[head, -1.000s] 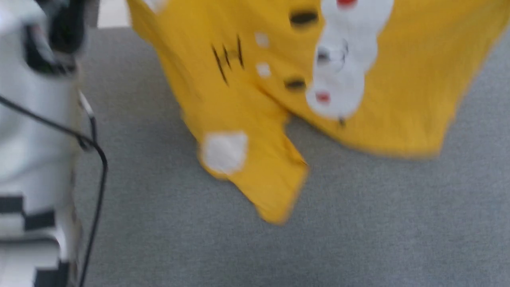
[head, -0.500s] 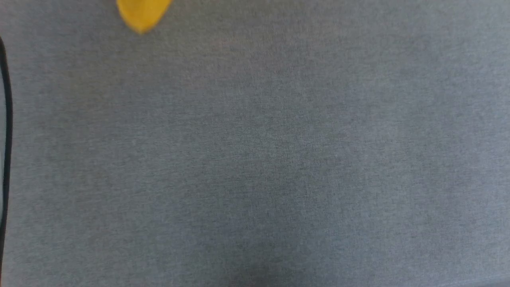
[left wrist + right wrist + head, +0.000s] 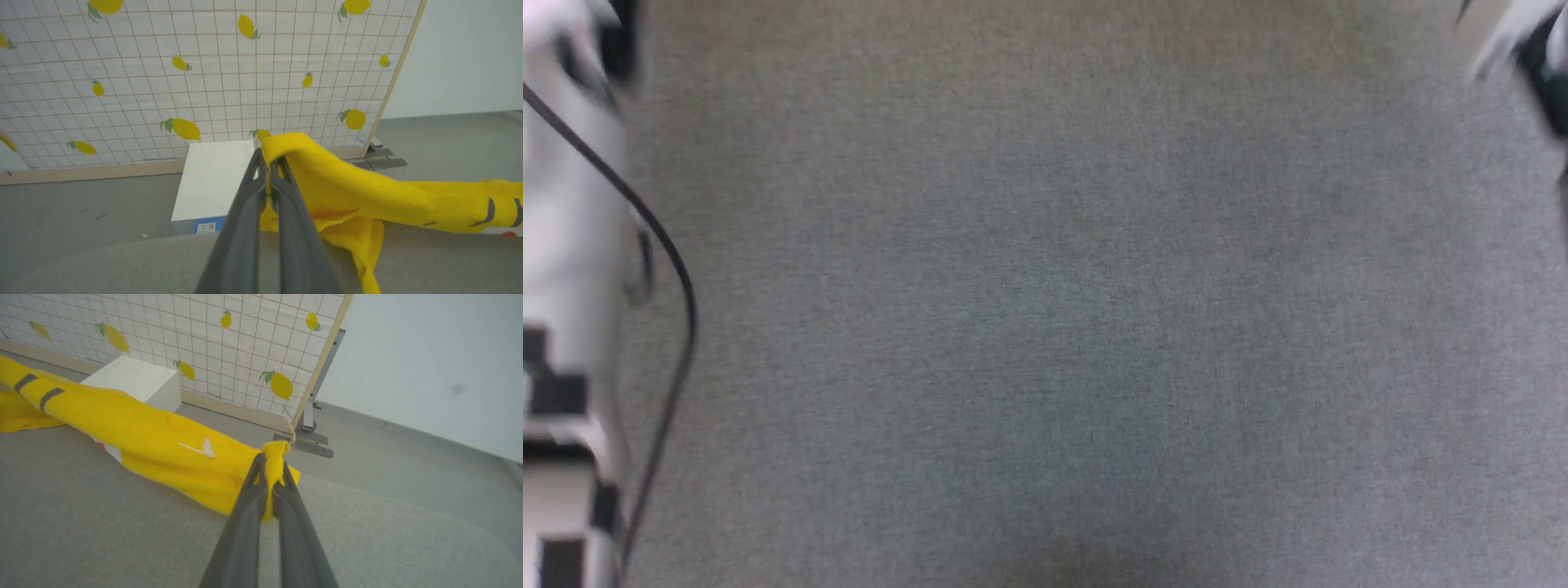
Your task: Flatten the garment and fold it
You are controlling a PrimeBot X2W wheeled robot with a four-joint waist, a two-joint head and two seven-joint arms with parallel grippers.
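Garment (image 3: 367,192): you have it strung between both grippers, drooping to the table (image 3: 102,522) near its far edge.
Left gripper (image 3: 269,163): clamped on one end, above that edge.
Right gripper (image 3: 271,461): clamped on the other end.
Box (image 3: 212,179): on the floor (image 3: 81,204) beyond the far edge.
Screen (image 3: 204,73): upright on the floor, just behind it.

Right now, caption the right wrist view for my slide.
Right gripper shut on the garment, stretched over a grey surface.
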